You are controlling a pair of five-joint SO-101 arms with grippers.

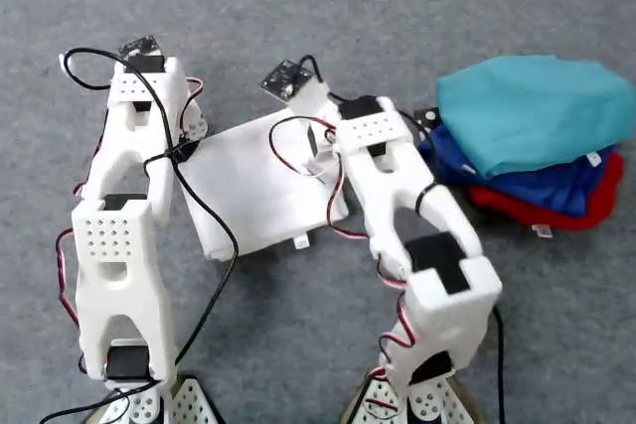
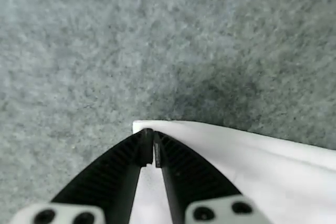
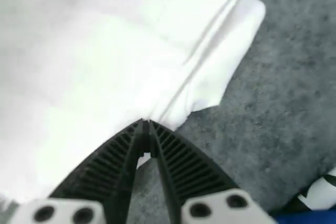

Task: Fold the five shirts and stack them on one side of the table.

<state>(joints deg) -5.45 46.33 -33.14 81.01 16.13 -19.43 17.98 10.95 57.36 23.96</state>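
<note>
A white shirt (image 1: pixel 253 186), folded into a rough rectangle, lies on the grey table between the two arms. My left gripper (image 1: pixel 189 138) is at the shirt's left far corner. In the left wrist view the left gripper (image 2: pixel 149 142) is shut, empty, its tips at that corner of the white shirt (image 2: pixel 252 166). My right gripper (image 1: pixel 318 141) is over the shirt's right side. In the right wrist view the right gripper (image 3: pixel 144 128) is shut on the edge of the white shirt (image 3: pixel 105 51), beside a loose flap.
At the right of the table lies a stack of folded shirts: teal shirt (image 1: pixel 537 106) on top, blue shirt (image 1: pixel 527 181) under it, red shirt (image 1: pixel 586 208) lowest. A bit of the blue shirt (image 3: pixel 310 216) shows close to the right gripper. Grey felt table (image 1: pixel 298 37) stretches behind.
</note>
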